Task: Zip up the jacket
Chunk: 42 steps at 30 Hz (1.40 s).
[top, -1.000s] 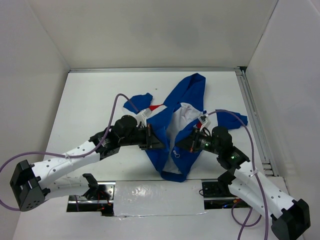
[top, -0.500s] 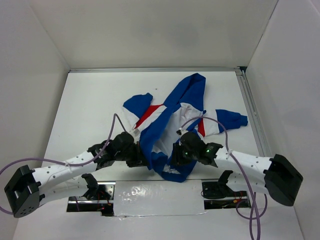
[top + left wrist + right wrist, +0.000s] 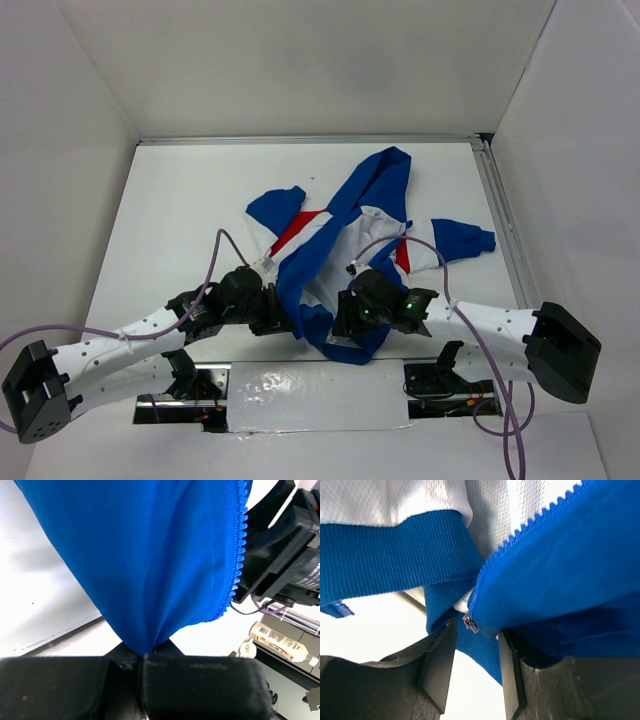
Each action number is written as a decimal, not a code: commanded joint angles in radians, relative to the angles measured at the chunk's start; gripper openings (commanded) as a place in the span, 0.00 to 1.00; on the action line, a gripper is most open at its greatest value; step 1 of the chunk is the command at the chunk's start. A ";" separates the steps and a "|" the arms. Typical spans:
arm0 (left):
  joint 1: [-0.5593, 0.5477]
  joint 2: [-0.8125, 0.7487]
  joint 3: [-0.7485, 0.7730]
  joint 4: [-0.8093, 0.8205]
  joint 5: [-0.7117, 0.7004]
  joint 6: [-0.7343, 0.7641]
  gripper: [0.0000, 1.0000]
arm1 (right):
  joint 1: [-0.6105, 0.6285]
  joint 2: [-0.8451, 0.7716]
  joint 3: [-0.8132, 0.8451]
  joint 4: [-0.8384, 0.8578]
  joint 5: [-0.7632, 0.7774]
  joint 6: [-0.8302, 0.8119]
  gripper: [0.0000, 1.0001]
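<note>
Lining up the two zipper halves at the hem looks to be the step in hand: the small royal-blue hooded fabric jacket with red and white panels (image 3: 372,192) lies open, front up, on the flat white surface (image 3: 180,220), its hem toward the arm bases and its white lining showing between the parted fronts. The black two-finger left end effector (image 3: 142,657) is clenched on a fold of the blue front panel, which rises out of its fingertips, with the blue plastic zipper teeth (image 3: 235,565) running down the panel's free edge beside it. The black two-finger right end effector (image 3: 475,640) is released, its jaws standing apart, and the bottom end of the other blue toothed edge, tipped with a small silver metal zipper piece (image 3: 469,622), sits in the gap without being pinched, as far as the wrist view shows. Whether that piece is the slider or the end pin is too small to tell. By my reading nothing is joined yet, so the next move calls for the right end effector to close on that metal end, for both bottom ends to be brought together so that pin and slider mate, and only then for a pull toward the hood while the hem is held taut. Counted: one jacket, with one hood and two sleeves; two toothed zipper edges; one metal zipper piece in view; two end effectors, one on each front.
</note>
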 commanded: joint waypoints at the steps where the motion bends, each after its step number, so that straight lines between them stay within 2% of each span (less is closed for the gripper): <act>1: -0.006 -0.012 -0.002 0.007 -0.001 0.000 0.00 | 0.009 -0.070 -0.029 0.064 0.010 0.016 0.47; 8: -0.009 0.016 0.002 0.036 0.015 0.008 0.00 | -0.035 -0.150 -0.083 0.157 -0.010 -0.005 0.51; 15: -0.010 0.024 0.010 0.041 0.016 0.012 0.00 | -0.089 -0.092 -0.101 0.203 -0.100 -0.018 0.40; 22: -0.012 0.025 0.010 0.050 0.019 0.012 0.00 | -0.089 -0.014 -0.075 0.217 -0.117 -0.036 0.39; 26: -0.015 0.031 0.016 0.048 0.016 0.014 0.00 | -0.089 -0.032 -0.089 0.248 -0.117 -0.024 0.22; 33: -0.015 0.050 0.018 0.064 0.019 0.020 0.00 | -0.091 -0.123 -0.116 0.229 -0.099 -0.022 0.34; 36: -0.016 0.061 0.022 0.067 0.026 0.018 0.00 | -0.092 -0.132 -0.127 0.231 -0.110 -0.024 0.33; 39: -0.018 0.068 0.022 0.068 0.027 0.018 0.00 | -0.092 -0.126 -0.127 0.245 -0.122 -0.028 0.24; 42: -0.018 0.068 0.022 0.075 0.030 0.020 0.00 | -0.096 -0.103 -0.121 0.245 -0.119 -0.033 0.23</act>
